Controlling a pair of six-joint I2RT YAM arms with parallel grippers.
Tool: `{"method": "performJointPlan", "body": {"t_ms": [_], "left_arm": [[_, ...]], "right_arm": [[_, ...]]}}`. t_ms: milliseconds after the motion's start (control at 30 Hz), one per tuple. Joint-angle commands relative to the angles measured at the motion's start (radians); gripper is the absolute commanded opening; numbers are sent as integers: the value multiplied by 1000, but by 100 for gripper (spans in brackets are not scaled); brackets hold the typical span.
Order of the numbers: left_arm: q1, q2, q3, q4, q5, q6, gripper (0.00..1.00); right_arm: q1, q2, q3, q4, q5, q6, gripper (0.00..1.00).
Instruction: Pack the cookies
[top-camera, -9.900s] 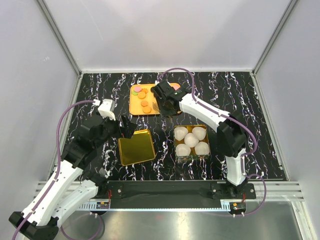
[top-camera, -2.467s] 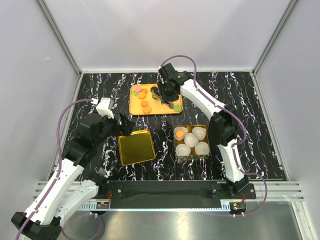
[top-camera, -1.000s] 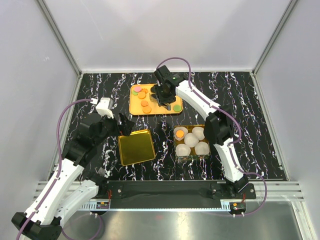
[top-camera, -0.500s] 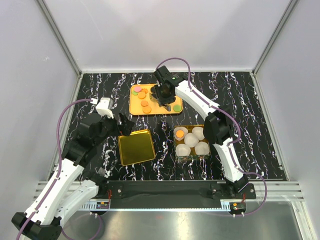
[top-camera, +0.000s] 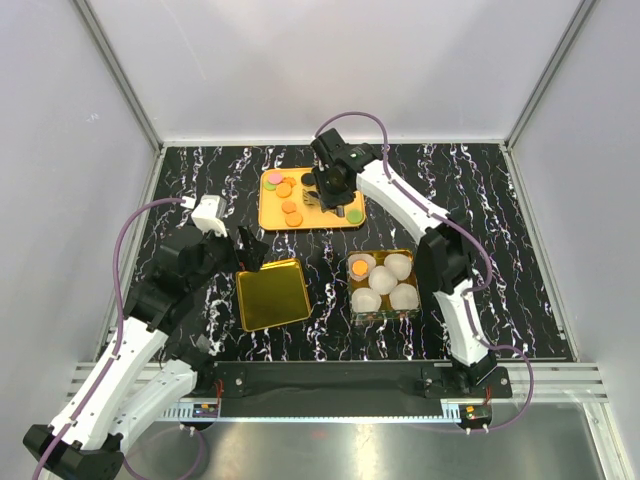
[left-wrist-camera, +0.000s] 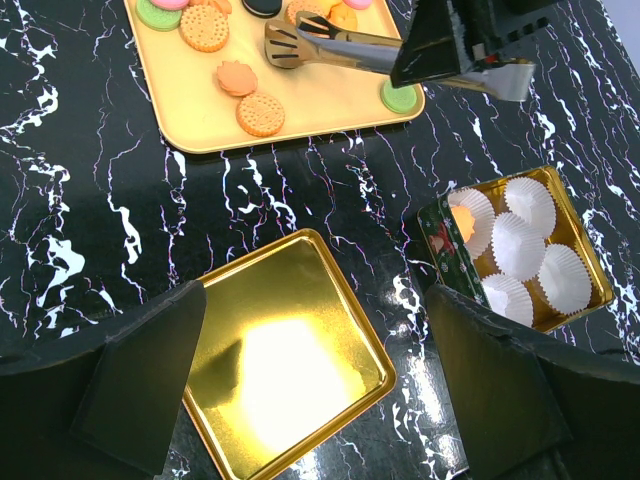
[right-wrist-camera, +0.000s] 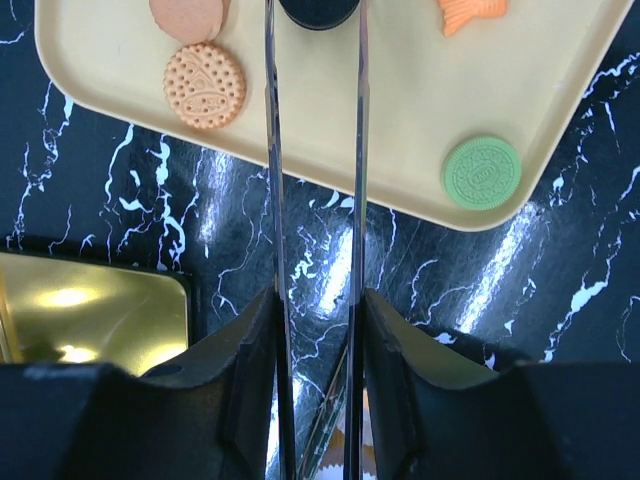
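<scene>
The cookies (top-camera: 292, 207) lie on an orange tray (top-camera: 268, 215) at the back of the table: mostly orange discs (right-wrist-camera: 204, 84), the others green (right-wrist-camera: 482, 172), pink or black. My right gripper (right-wrist-camera: 315, 330) is shut on metal tongs (right-wrist-camera: 272, 200). The two tong arms reach over the tray and flank a black cookie (right-wrist-camera: 318, 10) at the top edge of the right wrist view. I cannot tell whether they pinch it. One orange cookie (top-camera: 360, 268) sits in a paper cup in the box (left-wrist-camera: 440, 225). My left gripper (left-wrist-camera: 315, 370) hangs open above the gold lid (left-wrist-camera: 285, 350).
The box holds several white paper cups (left-wrist-camera: 518, 240) and stands right of the gold lid (top-camera: 272, 294). The table top is black marble (top-camera: 480, 200), bounded by white walls on three sides. The right arm (top-camera: 400, 205) stretches over the space between box and tray.
My right gripper has squeezed the tongs narrower and shifted slightly over the tray. The left arm has stayed still.
</scene>
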Motion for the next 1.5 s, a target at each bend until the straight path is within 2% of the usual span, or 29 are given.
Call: {"method": "performJointPlan", "body": {"t_ms": [0,967,1267,1467], "left_arm": [[6,-12,16,35,18,-7,99],[9,-9,16,35,19,-7,99],[13,-9,13,36,21,-7,99],[14,-6,14,39,26,-9,99]], "right_arm": [[13,-120,-28,35,12,-2,35],[12,-281,-237,92,22,15,37],[10,-439,-341,66,31,26,37],[7,-601,-444,23,39,56,38]]}}
